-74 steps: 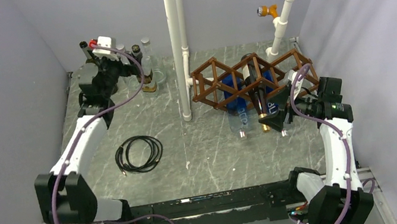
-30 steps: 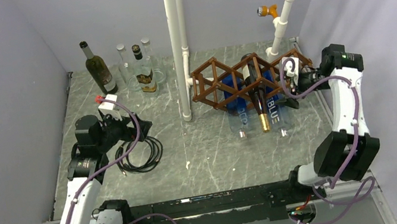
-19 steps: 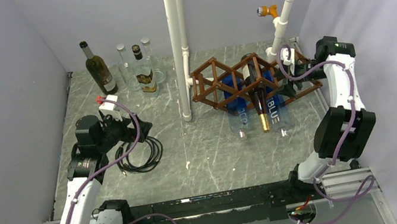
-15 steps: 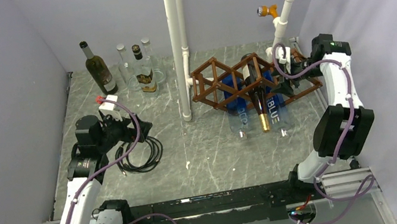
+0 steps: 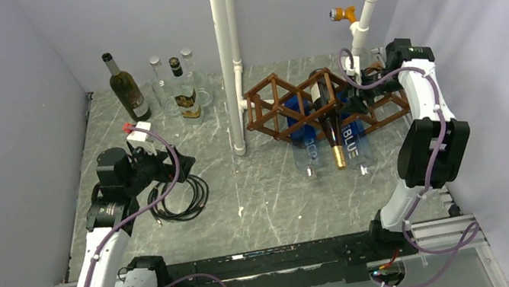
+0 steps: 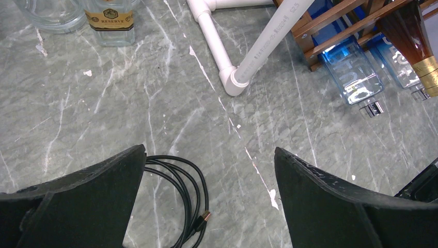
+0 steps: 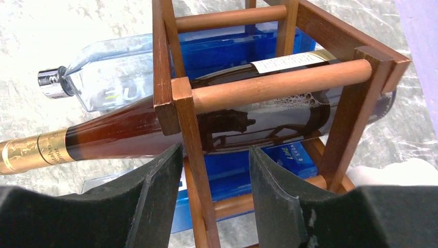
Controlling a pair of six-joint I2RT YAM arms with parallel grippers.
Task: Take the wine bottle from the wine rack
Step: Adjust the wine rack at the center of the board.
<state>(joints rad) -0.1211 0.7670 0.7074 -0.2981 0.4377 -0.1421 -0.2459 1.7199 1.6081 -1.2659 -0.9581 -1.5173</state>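
The wine bottle [image 5: 325, 111], dark with a gold foil neck, lies in the middle cell of the brown wooden wine rack [image 5: 269, 106], neck pointing toward the table's near edge. In the right wrist view the wine bottle [image 7: 129, 135] runs across behind the wine rack's bars [image 7: 279, 85]. My right gripper [image 7: 215, 149] straddles one upright bar. Its left finger [image 7: 160, 191] lies against that bar and the right finger [image 7: 274, 191] stands apart from it, so the jaws are open. My right gripper [image 5: 360, 100] sits over the rack, just right of the wine bottle. My left gripper [image 6: 209, 149] hangs wide open over the table.
Two blue-labelled clear bottles [image 5: 306, 147] lie in the rack's lower cells. A white pipe [image 5: 228, 55] stands left of the rack, and another with coloured fittings [image 5: 363, 18] rises at its back right. Several bottles [image 5: 182, 93] stand at the back left. A coiled black cable [image 6: 186, 201] lies under my left gripper.
My right arm has swung from the rack's front in over the rack, and its jaws have narrowed around a bar. My left arm drew back from the standing bottles, then stayed still.
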